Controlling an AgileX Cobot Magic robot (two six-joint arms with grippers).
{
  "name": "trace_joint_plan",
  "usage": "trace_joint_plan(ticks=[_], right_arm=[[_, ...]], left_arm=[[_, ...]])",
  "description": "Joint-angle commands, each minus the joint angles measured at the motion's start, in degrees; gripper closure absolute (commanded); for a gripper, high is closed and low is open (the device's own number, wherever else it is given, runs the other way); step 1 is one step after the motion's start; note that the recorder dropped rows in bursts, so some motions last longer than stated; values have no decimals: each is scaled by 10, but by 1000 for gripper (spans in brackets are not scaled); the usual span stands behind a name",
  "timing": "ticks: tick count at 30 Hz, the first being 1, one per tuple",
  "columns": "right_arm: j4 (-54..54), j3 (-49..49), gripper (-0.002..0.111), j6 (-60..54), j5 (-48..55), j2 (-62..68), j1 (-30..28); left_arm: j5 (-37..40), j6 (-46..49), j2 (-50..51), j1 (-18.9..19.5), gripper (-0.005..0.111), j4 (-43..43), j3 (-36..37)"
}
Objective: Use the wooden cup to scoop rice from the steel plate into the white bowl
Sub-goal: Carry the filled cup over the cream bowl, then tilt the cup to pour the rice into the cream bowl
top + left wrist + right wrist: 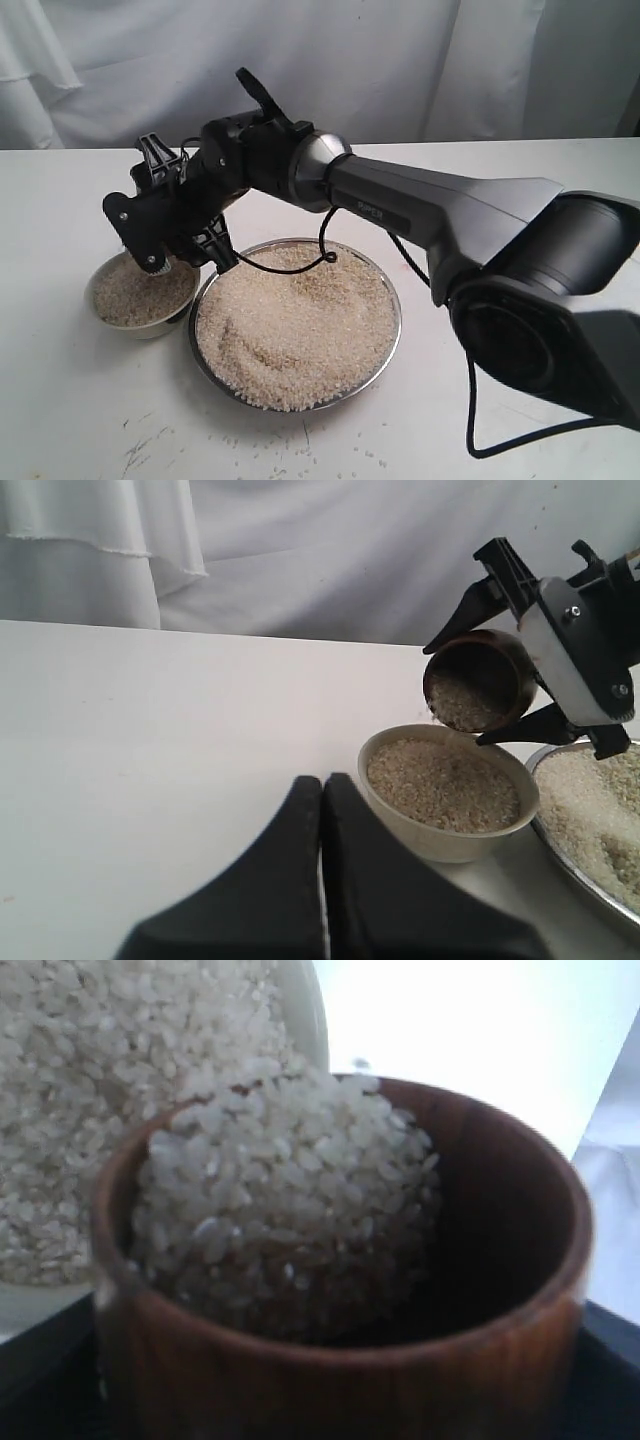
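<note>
Pinching the wooden cup [478, 680] between the two fingers of the right gripper [458, 692], one finger on each side of the barrel. Holding the cup tipped steeply, with its mouth facing down toward the white bowl [425, 835] and its lip hanging just above the bowl's far rim. Carrying rice [290, 1190] banked against the lower wall of the cup, right up to the lip; not possible to tell whether any grains are falling. Spanning the steel plate [397, 315] with the right arm, coming in from the right side of the exterior view. Showing the bowl nearly full of grains, standing on the white table [70, 420] just beside the plate, on its left in the exterior view. Showing the plate heaped with rice across its whole width, the surface rumpled. Showing loose grains [300, 455] scattered on the table in front of the plate. Holding the left gripper [322, 785] well above the table, away from the bowl, fingers pressed together on nothing.
</note>
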Motion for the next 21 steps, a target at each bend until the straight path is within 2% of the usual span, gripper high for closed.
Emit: trace_joint_plan(ticks=[1, 21], right_arm=[[-70, -3, 108, -4, -10, -3, 8], [-278, -3, 108, 18, -28, -3, 50]], left_arm=[[-4, -2, -3, -1, 107, 0, 3], [-4, -2, -3, -1, 107, 0, 3]])
